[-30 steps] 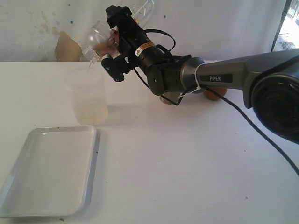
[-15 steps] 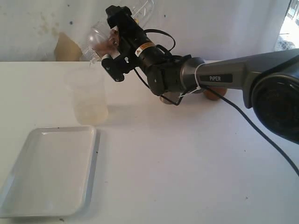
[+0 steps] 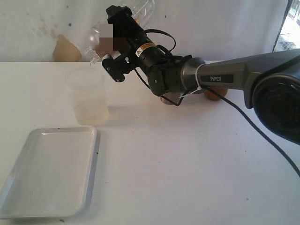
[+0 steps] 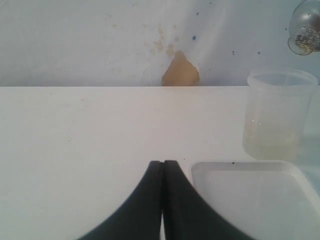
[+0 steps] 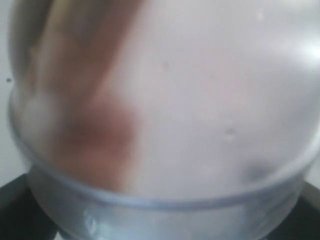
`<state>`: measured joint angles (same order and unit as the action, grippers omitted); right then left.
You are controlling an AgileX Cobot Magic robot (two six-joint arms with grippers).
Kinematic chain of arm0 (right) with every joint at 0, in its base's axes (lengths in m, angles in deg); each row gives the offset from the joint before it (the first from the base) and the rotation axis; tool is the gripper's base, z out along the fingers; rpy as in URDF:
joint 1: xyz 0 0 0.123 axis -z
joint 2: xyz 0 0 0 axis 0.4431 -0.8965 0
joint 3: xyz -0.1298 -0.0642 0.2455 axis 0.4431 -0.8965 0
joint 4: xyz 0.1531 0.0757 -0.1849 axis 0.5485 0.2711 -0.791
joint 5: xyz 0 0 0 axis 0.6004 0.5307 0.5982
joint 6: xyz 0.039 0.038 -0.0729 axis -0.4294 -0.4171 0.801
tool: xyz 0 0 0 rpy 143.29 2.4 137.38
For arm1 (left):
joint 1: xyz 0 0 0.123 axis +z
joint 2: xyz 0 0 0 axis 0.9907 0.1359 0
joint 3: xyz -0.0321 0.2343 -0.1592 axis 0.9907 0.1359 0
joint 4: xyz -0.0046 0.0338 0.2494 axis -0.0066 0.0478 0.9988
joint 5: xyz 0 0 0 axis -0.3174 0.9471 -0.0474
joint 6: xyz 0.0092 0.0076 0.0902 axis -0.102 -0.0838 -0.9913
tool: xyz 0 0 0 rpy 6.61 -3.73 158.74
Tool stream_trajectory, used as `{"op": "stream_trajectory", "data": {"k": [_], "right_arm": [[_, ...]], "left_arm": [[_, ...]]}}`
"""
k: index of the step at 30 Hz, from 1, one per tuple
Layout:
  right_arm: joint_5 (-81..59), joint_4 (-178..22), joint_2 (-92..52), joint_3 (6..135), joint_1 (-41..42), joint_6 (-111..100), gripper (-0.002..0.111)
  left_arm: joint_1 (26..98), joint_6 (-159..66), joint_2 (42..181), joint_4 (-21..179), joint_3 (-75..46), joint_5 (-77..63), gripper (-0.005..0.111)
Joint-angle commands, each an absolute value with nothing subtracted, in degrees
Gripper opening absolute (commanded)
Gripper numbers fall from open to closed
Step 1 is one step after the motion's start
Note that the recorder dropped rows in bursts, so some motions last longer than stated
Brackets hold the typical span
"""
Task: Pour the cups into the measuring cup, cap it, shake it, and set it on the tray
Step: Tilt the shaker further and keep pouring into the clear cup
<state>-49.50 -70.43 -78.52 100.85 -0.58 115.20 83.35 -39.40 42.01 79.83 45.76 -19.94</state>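
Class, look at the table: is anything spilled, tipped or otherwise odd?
Nothing spilled or tipped. The measuring cup stands upright beside the tray, uncapped; a clear vessel is held above it. One oddity: a tan patch on the wall behind.

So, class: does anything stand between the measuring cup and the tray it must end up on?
Nothing visible does. The measuring cup stands just beyond the tray, bare table between them; the right pincer holds a clear vessel higher up.

We see a white wall (image 3: 211,28) (stained, with a tan patch (image 3: 65,49)) behind a white table (image 3: 187,164); daylight enters a window (image 3: 289,28) at right.
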Motion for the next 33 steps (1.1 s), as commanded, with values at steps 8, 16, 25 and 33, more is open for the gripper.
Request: {"op": "stream_trajectory", "data": {"k": [8,16,25,33], "right_arm": [[-53.2,-74.9,-77.6,100.8,-0.4,116.3,0.0],[-53.3,-77.5,-77.6,100.8,0.0,116.3,0.0],[-53.3,-77.5,-77.6,100.8,0.0,116.3,0.0],[-53.3,-77.5,-77.6,100.8,0.0,116.3,0.0]], "left_arm": [[83.0,-39.4,41.7,79.8,46.0,-19.9,0.0],[83.0,-39.4,41.7,79.8,46.0,-19.9,0.0],[83.0,-39.4,41.7,79.8,46.0,-19.9,0.0],[83.0,-39.4,41.7,79.8,46.0,-19.9,0.0]]}}
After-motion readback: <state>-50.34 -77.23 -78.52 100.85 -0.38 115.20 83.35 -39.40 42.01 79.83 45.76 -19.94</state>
